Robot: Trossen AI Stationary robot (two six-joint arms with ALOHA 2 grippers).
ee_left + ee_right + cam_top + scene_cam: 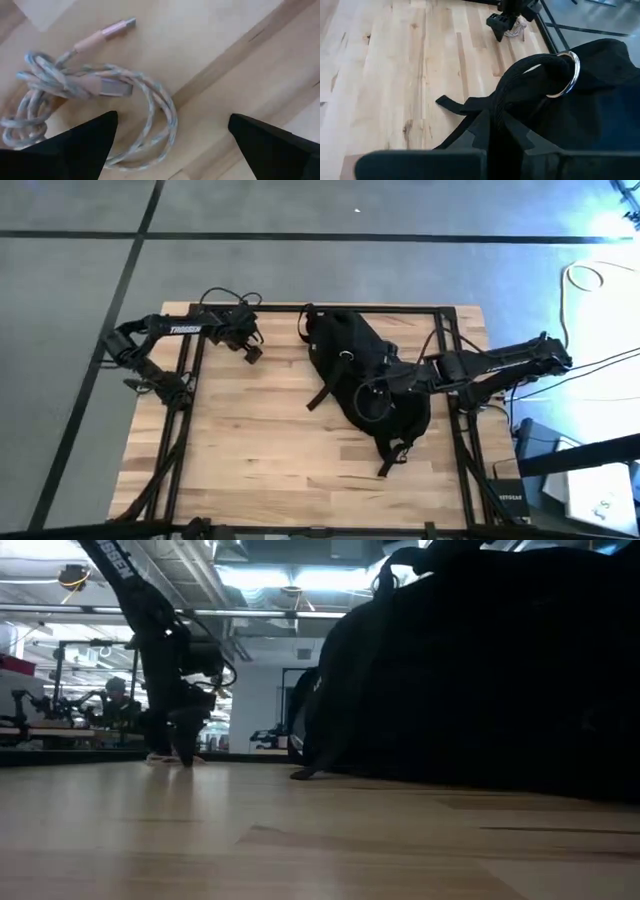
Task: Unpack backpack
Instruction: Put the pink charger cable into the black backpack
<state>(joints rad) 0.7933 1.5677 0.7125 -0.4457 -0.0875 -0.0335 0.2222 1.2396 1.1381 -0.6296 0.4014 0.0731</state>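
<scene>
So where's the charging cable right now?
The coiled cable lies on the table under the open left gripper, at the far left, apart from the backpack.

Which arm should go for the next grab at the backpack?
Right. The right gripper is already over the backpack, with a strap and metal ring directly ahead of its wrist camera. The left gripper, fingers open, is off the bag at the table's far left, above a coiled cable.
</scene>
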